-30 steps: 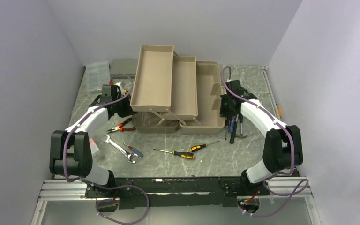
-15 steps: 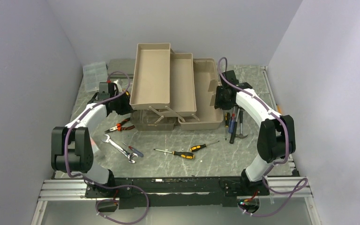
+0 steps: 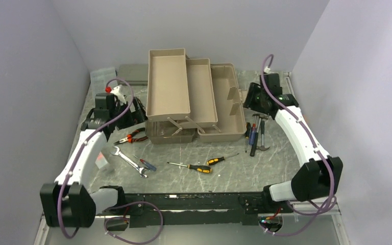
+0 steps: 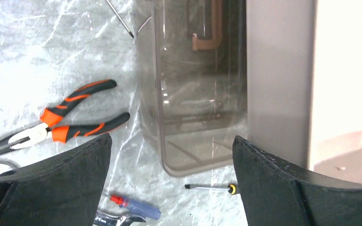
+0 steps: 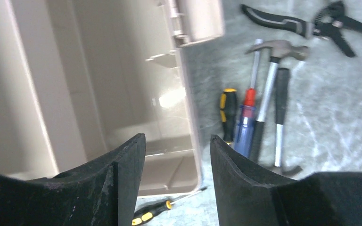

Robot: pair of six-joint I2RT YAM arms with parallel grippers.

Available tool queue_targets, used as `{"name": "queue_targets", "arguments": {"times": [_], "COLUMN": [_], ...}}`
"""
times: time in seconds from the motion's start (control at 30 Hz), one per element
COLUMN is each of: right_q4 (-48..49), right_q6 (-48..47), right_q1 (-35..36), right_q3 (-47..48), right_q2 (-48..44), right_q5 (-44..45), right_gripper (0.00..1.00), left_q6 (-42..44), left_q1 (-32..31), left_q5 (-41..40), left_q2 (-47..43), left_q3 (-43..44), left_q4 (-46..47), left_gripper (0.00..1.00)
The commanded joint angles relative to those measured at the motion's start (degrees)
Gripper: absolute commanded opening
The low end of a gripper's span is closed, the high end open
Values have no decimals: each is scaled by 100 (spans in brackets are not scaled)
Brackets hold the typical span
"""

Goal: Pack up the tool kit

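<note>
Toolbox (image 3: 224, 102) seemingly untouched: left pincer (image 4: 172, 141) wide, right pincer (image 5: 176, 139) half-open.

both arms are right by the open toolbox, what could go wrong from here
The hammers and screwdrivers lie packed side by side, so the right gripper may catch two at once. The left gripper hangs close beside the fold-out trays and could bump them reaching the pliers.

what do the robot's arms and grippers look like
Both match: the left arm and right arm have white shells, black joints and a purple cable looped outside. The left gripper and right gripper have broad matte black fingers.
</note>
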Motion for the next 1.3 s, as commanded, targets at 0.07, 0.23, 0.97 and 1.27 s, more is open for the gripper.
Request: {"name": "queue_targets", "arguments": {"times": [0.07, 0.23, 0.97, 1.27], "right_q4": [224, 425, 1405, 1832], "right_q6": [137, 237, -96, -157], "right_q1": [-614, -826, -1126, -1109], "right_q3": [-708, -1124, -1799, -1728], "right_q2": [-637, -739, 515, 1197], "right_q5": [126, 184, -316, -794], "right_gripper": [55, 55, 47, 43], "left_q6": [154, 372, -201, -155], "left_q1": [-39, 135, 1555, 1454], "left_q5": [-50, -174, 1086, 1533], "left_q2": [-1228, -1517, -3395, -4091], "left_q3": [-742, -764, -1319, -1341], "left_q4": [-328, -753, -417, -279], "left_gripper": [99, 99, 94, 96]}}
